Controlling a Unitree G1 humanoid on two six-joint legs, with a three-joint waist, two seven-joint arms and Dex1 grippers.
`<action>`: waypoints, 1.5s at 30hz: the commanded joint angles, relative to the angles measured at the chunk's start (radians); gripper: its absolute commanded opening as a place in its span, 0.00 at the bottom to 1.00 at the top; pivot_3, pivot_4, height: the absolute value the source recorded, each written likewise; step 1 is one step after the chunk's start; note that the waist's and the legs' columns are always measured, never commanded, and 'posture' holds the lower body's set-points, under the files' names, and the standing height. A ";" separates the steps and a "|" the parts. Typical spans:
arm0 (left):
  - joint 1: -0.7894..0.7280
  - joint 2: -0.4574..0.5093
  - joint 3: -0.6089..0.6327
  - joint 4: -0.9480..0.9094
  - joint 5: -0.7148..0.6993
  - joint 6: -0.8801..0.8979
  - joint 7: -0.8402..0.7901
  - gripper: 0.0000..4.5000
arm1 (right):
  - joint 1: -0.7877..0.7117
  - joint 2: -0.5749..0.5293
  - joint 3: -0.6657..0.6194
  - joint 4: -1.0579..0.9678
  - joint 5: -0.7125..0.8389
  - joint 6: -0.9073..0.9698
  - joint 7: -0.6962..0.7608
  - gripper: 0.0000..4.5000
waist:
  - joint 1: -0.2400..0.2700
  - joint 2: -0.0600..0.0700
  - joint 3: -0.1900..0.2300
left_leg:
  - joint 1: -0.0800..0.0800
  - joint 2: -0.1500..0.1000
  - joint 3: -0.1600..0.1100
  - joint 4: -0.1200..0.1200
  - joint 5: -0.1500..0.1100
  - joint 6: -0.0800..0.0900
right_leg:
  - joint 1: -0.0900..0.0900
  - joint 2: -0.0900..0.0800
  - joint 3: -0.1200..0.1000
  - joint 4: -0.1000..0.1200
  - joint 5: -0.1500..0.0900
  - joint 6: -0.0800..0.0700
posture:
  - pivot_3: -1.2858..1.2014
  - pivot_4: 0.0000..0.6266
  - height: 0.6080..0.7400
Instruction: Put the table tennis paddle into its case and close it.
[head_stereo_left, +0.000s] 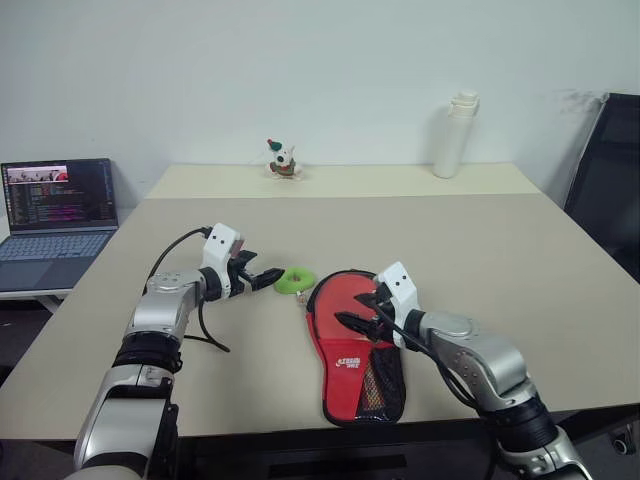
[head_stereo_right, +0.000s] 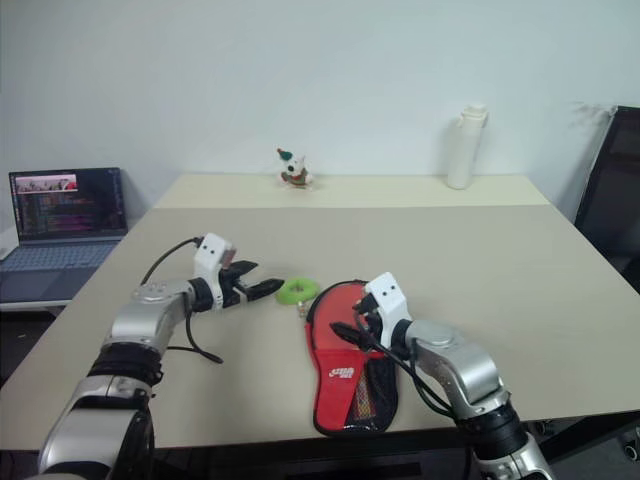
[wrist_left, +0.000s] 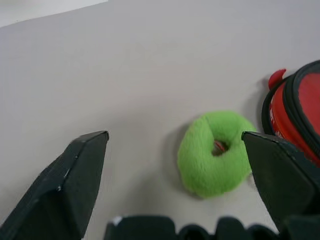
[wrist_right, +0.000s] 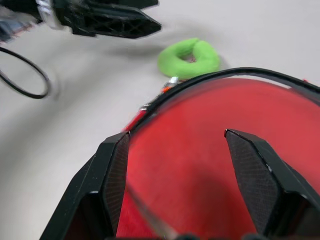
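The red case (head_stereo_left: 345, 340) lies flat near the table's front edge, round end away from me, with its logo and black mesh patch (head_stereo_left: 382, 385) toward me. The table tennis paddle is hidden. My right gripper (head_stereo_left: 365, 308) hovers open over the case's round end; in the right wrist view its fingers (wrist_right: 112, 170) straddle the red face (wrist_right: 190, 150) inside the black zip rim. My left gripper (head_stereo_left: 266, 279) stands open just left of the case, low over the table. A green plush ring (wrist_left: 215, 152) lies just beyond its spread fingers (wrist_left: 75, 175).
The green ring (head_stereo_left: 295, 280) lies against the case's far left rim, next to a red zip pull (wrist_left: 276, 78). An open laptop (head_stereo_left: 60, 215) sits on a side desk at the left. A small toy figure (head_stereo_left: 283, 160) and a white bottle (head_stereo_left: 455, 135) stand at the back. A black chair (head_stereo_left: 610, 180) is on the right.
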 joint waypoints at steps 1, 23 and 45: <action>-0.041 -0.001 0.009 0.015 0.010 -0.032 -0.021 1.00 | -0.032 0.022 -0.003 0.033 -0.042 -0.073 -0.014 0.81 | 0.000 0.000 0.000 | 0.000 0.000 0.000 0.000 0.000 0.000 | 0.000 0.000 0.000 0.000 0.000 0.000 | 0.52 0.24 1.00; -0.223 -0.159 -0.058 0.508 0.186 -0.132 -0.008 0.92 | -0.030 0.073 0.014 0.071 -0.131 -0.078 -0.020 1.00 | 0.000 -0.001 0.000 | 0.000 -0.001 0.000 0.000 0.000 0.000 | 0.001 0.000 -0.001 0.001 0.000 0.000 | 0.52 0.24 1.00; -0.290 -0.194 -0.085 0.537 0.281 -0.224 0.076 0.00 | -0.037 0.084 0.062 0.257 -0.257 -0.095 -0.048 1.00 | 0.001 -0.005 -0.008 | 0.003 -0.001 -0.001 0.002 0.000 0.000 | 0.004 0.000 -0.001 0.002 0.000 0.000 | 0.52 0.24 1.00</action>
